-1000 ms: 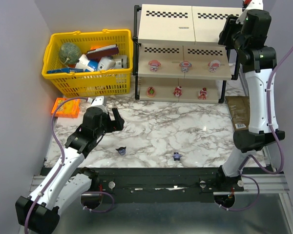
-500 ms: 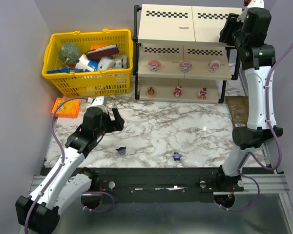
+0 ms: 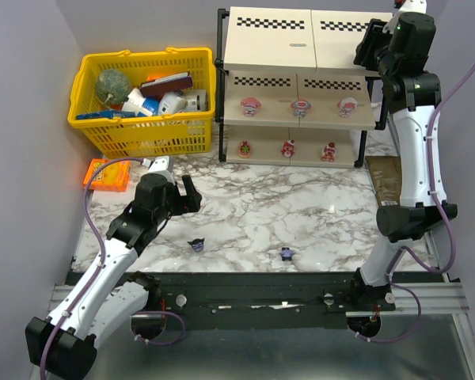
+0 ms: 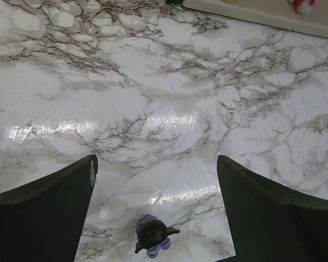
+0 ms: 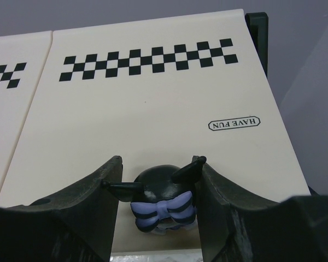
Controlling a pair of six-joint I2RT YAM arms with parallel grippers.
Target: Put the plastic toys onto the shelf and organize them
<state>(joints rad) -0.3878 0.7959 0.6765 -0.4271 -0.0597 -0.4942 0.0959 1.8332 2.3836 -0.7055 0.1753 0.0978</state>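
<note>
Grasping a bow-tied dark figurine (image 5: 161, 203), right claw (image 5: 158, 170) hangs above the shelf (image 5: 147, 109); left claw (image 4: 156, 164) released, second figurine (image 4: 151, 234) near it.

Dark figurine (image 5: 163, 203) in end effector (image 5: 157, 162) grip, above shelf (image 5: 153, 103) board

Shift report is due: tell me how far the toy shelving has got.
Done: three pink-and-white toys stand on the middle tier of the shelf, three red ones on the bottom. In hand: the right tool grips a dark toy over the top board. Left: two dark toys on the table; the open left tool hovers near one.
</note>
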